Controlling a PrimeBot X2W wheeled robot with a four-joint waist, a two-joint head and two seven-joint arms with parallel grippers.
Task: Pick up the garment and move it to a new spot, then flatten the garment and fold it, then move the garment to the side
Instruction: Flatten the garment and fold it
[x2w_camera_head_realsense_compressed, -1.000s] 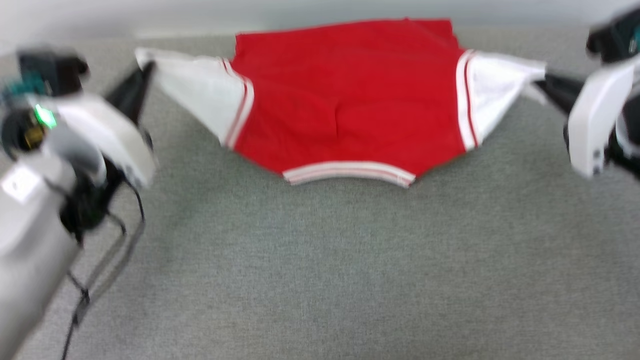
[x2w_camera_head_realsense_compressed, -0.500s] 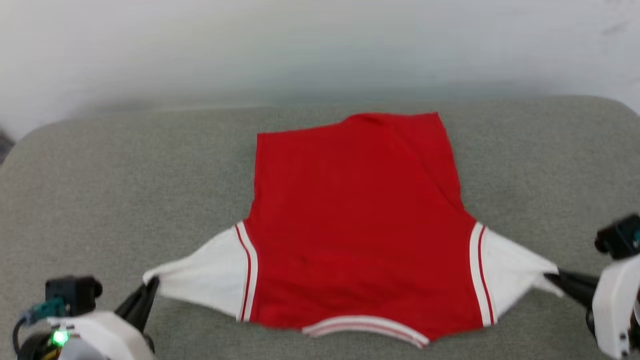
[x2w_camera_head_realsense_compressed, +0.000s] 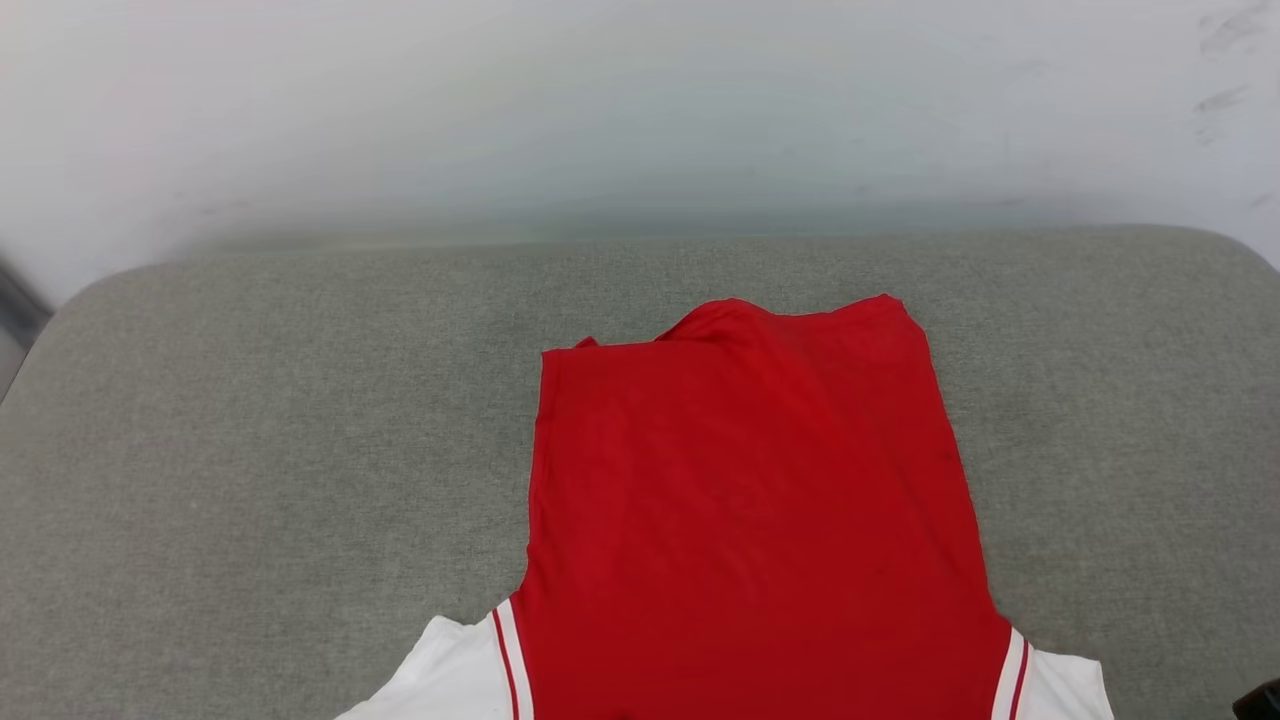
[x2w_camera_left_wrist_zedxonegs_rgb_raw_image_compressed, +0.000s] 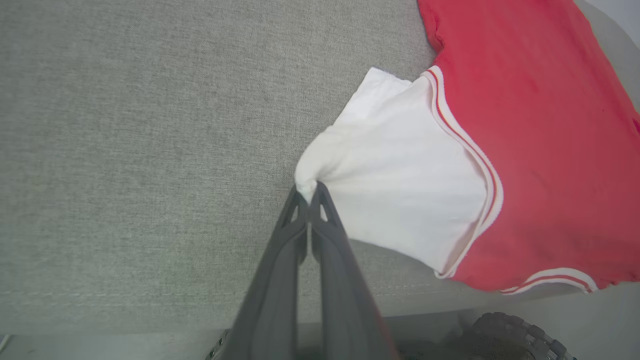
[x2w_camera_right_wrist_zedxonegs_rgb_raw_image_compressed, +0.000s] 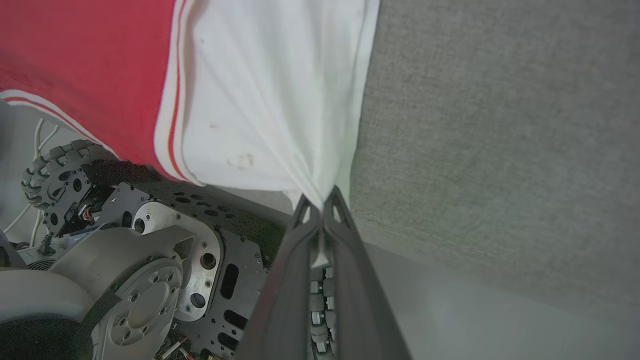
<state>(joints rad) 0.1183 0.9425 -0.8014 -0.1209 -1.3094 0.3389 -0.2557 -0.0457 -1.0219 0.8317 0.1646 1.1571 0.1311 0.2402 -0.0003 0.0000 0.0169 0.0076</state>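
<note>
**A:** Nearest us, the left gripper (x2w_camera_left_wrist_zedxonegs_rgb_raw_image_compressed: 310, 194) has its fingers pressed together on the very tip of a white sleeve (x2w_camera_left_wrist_zedxonegs_rgb_raw_image_compressed: 400, 165). The right gripper (x2w_camera_right_wrist_zedxonegs_rgb_raw_image_compressed: 322, 200) is pinching the other sleeve the same way.

**B:** Thin bites, both of them. One hard tug and a cuff could slip free, I'd say.

**A:** The garment (x2w_camera_head_realsense_compressed: 750, 520) lies stretched on the grey cushion (x2w_camera_head_realsense_compressed: 250, 420), but its striped collar end hangs past the near edge, above the robot's base (x2w_camera_right_wrist_zedxonegs_rgb_raw_image_compressed: 150, 280).

**B:** Let go now and that end may slide off toward the wheels (x2w_camera_right_wrist_zedxonegs_rgb_raw_image_compressed: 55, 170).

**A:** Further out the red body lies fairly flat, though the far hem (x2w_camera_head_realsense_compressed: 700, 320) is rucked at one corner.

**B:** Fold over that and the crease gets locked in.
</note>
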